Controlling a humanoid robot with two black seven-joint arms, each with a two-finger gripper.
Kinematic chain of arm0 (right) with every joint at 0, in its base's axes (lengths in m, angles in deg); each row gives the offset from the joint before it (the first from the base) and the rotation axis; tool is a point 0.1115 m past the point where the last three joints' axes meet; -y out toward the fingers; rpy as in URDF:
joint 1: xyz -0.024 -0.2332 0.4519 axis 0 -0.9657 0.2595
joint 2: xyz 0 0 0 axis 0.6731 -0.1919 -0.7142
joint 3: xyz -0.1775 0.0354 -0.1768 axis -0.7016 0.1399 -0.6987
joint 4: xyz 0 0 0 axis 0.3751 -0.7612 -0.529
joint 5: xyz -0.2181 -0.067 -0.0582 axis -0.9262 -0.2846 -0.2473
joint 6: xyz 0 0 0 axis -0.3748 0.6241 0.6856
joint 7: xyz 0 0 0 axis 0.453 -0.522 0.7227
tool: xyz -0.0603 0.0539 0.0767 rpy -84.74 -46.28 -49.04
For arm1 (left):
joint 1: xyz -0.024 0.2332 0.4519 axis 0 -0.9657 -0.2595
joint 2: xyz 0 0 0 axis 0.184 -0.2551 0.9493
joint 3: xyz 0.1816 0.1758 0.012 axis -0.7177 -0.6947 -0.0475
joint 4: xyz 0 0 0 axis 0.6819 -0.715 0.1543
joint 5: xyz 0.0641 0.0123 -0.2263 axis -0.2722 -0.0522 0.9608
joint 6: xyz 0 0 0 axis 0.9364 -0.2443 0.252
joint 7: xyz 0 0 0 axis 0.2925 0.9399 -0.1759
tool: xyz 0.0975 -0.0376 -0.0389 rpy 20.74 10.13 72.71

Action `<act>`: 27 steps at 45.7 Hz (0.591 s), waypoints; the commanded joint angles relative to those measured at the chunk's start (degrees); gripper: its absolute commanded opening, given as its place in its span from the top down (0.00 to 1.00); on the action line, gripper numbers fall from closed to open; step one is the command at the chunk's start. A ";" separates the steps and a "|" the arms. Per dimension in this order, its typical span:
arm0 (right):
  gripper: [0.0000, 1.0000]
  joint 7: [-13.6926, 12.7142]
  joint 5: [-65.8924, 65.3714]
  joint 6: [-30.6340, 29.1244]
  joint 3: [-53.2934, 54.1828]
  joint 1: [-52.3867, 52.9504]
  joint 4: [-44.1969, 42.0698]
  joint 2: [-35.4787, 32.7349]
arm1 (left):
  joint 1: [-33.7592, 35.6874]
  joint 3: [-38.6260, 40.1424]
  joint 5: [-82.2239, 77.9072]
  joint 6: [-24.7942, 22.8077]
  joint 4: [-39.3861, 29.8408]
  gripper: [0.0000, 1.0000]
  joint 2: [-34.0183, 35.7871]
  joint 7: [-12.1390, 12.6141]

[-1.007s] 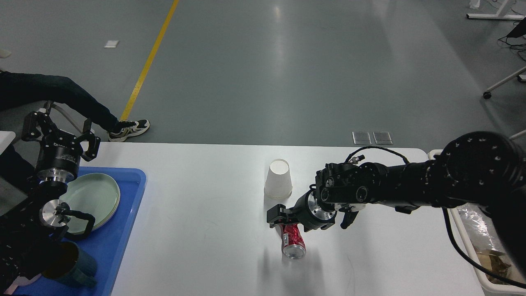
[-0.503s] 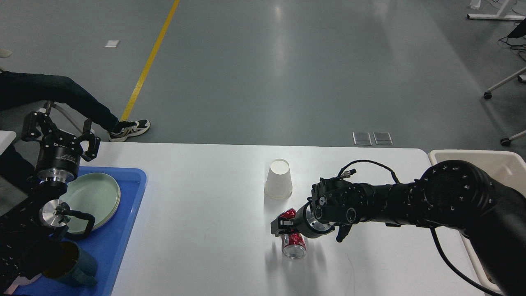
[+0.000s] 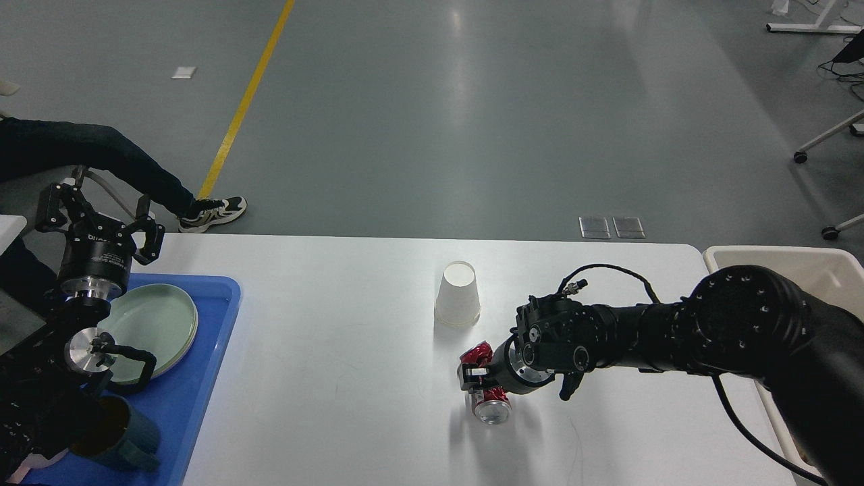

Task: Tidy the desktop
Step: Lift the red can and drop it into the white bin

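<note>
Partly done: plates and mug sit in the blue tray on the desktop. Right gripper apparently pinches the crushed can mid-table; left gripper spread, empty. Paper cup remains.

both my arms are matte black with thick rounded joints. the right arm has a bulbous joint dotted with small screws, a thin black cable looping over its wrist to a silver plug, and a silver ring. the left arm shows white lettering on its wrist, silver rings and a polished round cap.
</note>
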 commanded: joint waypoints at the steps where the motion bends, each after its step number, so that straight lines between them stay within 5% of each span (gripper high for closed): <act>1: 1.00 0.00 0.03 -0.61 0.16 1.14 0.70 -2.61 | 0.00 0.01 -0.03 -0.02 0.00 0.04 0.00 -0.02; 18: 1.00 0.08 0.03 -1.66 0.33 12.03 11.69 -18.69 | 0.00 0.01 -0.03 0.07 0.00 0.04 0.00 -0.02; 27: 1.00 0.17 0.38 -7.81 1.56 21.69 16.52 -29.06 | 0.00 0.01 0.06 0.07 0.00 0.04 0.00 -0.02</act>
